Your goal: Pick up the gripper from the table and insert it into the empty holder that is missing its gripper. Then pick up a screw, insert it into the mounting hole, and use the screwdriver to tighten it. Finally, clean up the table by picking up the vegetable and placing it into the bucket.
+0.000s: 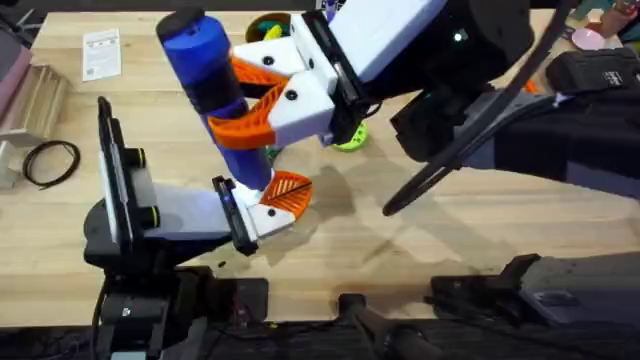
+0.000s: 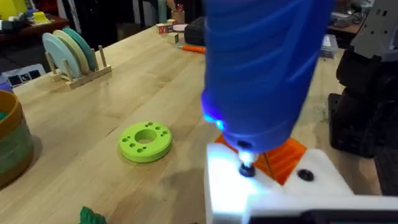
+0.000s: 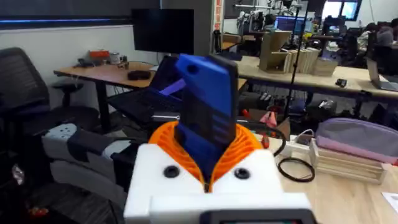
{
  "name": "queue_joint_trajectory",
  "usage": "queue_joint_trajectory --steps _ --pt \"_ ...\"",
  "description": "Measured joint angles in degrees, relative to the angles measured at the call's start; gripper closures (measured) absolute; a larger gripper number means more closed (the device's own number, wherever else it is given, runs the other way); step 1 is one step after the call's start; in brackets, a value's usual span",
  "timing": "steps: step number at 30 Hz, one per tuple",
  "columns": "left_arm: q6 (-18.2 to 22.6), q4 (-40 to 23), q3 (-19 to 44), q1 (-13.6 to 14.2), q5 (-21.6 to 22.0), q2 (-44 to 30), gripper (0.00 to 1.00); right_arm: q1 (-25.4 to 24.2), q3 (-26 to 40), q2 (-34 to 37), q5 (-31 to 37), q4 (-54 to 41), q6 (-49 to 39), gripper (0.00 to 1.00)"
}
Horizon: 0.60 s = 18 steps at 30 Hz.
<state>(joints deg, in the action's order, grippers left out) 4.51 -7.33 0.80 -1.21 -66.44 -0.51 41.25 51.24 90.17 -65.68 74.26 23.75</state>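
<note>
the right gripper (image 1: 262, 95) is clamped around the blue screwdriver (image 1: 205, 70), held upright with its tip on the white holder (image 1: 262, 215). i cannot tell the left gripper's (image 1: 250, 215) state.

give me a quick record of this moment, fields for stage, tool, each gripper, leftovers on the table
stage: tightening the screw
tool: screwdriver upright, tip in the white holder
right gripper: shut on the screwdriver
left gripper: cannot tell
orange gripper: seated in the holder
leftovers: vegetable on the table, well in front of the bucket; green disc
</note>
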Motion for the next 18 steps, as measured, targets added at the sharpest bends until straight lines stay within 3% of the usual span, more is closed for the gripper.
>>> queue_joint_trajectory --steps 18 --pt "-0.04 0.00 0.00 0.00 0.01 0.00 0.993 0.00 0.00 0.00 -0.16 0.02 -0.68 0.979"
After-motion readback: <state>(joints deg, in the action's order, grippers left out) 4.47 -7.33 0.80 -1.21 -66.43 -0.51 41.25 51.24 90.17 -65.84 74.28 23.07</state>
